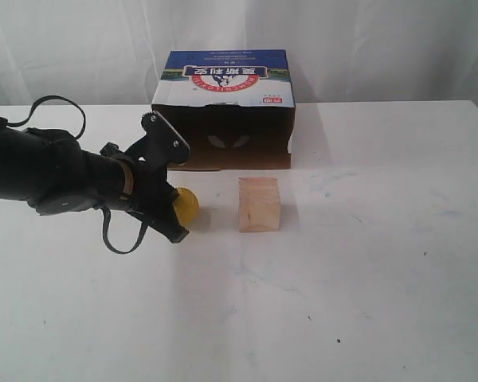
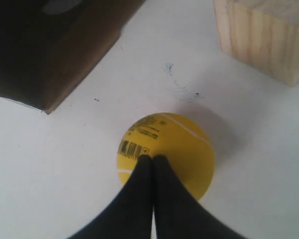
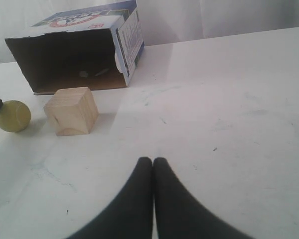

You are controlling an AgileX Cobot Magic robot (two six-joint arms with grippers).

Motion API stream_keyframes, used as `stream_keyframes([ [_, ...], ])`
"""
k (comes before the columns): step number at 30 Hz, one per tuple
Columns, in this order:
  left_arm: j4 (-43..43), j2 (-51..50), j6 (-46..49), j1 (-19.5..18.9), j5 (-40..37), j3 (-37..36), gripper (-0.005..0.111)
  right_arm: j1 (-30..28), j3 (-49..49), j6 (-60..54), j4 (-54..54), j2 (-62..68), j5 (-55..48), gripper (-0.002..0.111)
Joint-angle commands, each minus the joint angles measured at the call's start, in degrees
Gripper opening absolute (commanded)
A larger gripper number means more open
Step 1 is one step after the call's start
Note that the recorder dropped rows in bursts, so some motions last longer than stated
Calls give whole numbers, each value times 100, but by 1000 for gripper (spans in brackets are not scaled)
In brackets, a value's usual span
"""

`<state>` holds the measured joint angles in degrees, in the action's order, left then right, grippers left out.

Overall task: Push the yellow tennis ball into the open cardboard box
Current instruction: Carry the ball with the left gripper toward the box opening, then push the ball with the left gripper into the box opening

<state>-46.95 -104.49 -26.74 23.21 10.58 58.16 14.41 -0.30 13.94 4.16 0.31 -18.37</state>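
Contact looks made by the left claw (image 2: 153,159), fingers pressed together and empty, on the yellow tennis ball (image 2: 165,149), resting on the counter (image 1: 366,278) near the open cardboard box (image 1: 223,135), whose mouth lies beyond the ball; the right claw (image 3: 152,162), likewise pinched, sits well apart.

Yellow tennis ball (image 1: 187,205) on table, near open cardboard box (image 1: 227,107), outside it.

Ball (image 2: 175,142) partly behind left tool (image 2: 152,160)

wooden cube (image 1: 259,204): upright on table | table (image 1: 366,302): white, scuffed | backdrop: white curtain (image 1: 382,48)
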Motion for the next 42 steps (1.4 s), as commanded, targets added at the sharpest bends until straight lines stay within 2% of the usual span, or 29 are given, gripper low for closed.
stream_keyframes([
  [1, -106, -124, -36, 20, -392, -19, 0, -17, 30, -25, 28, -31, 46, 0],
  [15, -145, -124, -47, 20, -460, -19, 0, -17, 30, -25, 28, -31, 46, 0],
  [21, -145, -124, -33, 20, -158, -7, 0, -17, 30, -25, 28, -31, 46, 0],
  [26, -145, -312, -33, 20, -120, 290, 0, -17, 30, -25, 28, -31, 46, 0],
  [31, -189, -674, 330, -26, -69, 982, 0, -17, 30, -25, 28, -31, 46, 0],
  [34, -373, -680, 343, -53, -424, 1425, 0, -17, 30, -25, 28, -31, 46, 0],
  [37, -770, -255, 343, -53, -943, 1777, 0, -17, 30, -25, 12, -31, 46, 0],
  [42, -892, 406, 86, 37, -1351, 1758, 0, -17, 30, -25, 28, -31, 46, 0],
])
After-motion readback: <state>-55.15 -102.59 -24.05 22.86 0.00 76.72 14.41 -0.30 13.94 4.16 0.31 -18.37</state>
